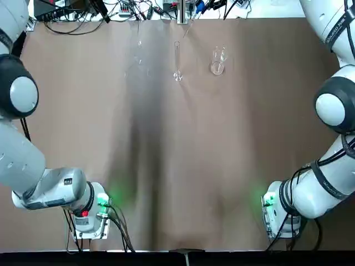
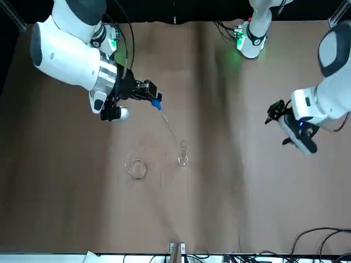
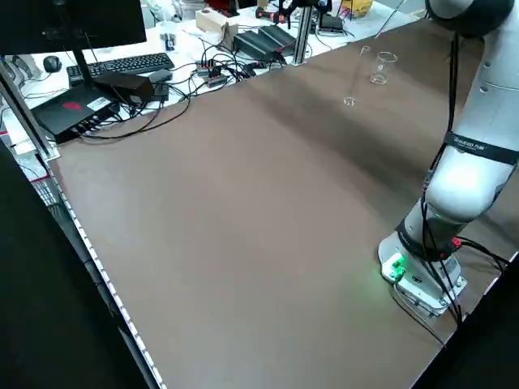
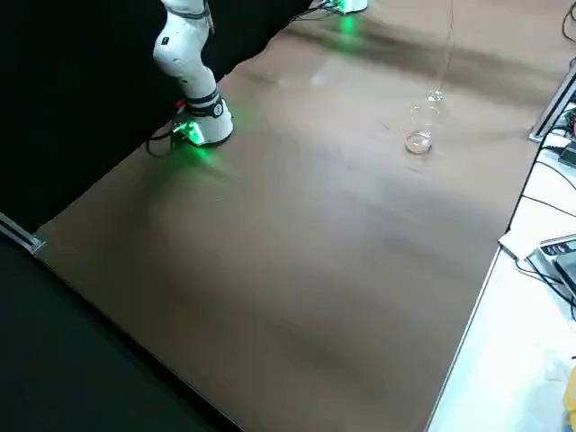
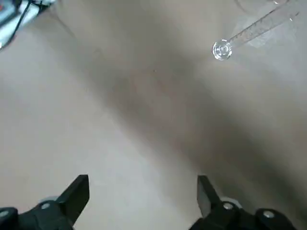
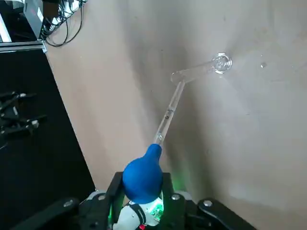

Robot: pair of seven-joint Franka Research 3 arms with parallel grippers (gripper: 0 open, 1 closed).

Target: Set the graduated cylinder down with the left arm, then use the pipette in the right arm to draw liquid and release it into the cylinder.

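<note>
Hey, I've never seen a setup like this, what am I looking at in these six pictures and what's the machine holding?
These are two white robot arms bolted to a brown table, each ending in a two-finger gripper. One picture looks straight down, one faces the robot from across the table, two look in from the sides, and two come from cameras on the wrists.

On the table stand a tall thin glass tube, the graduated cylinder, and beside it a short clear beaker, apart from each other.

The right gripper is raised above the table and shut on the pipette, a clear dropper with a blue bulb, its tip near the cylinder's mouth. The left gripper is open, empty, and well away from the cylinder.
</note>
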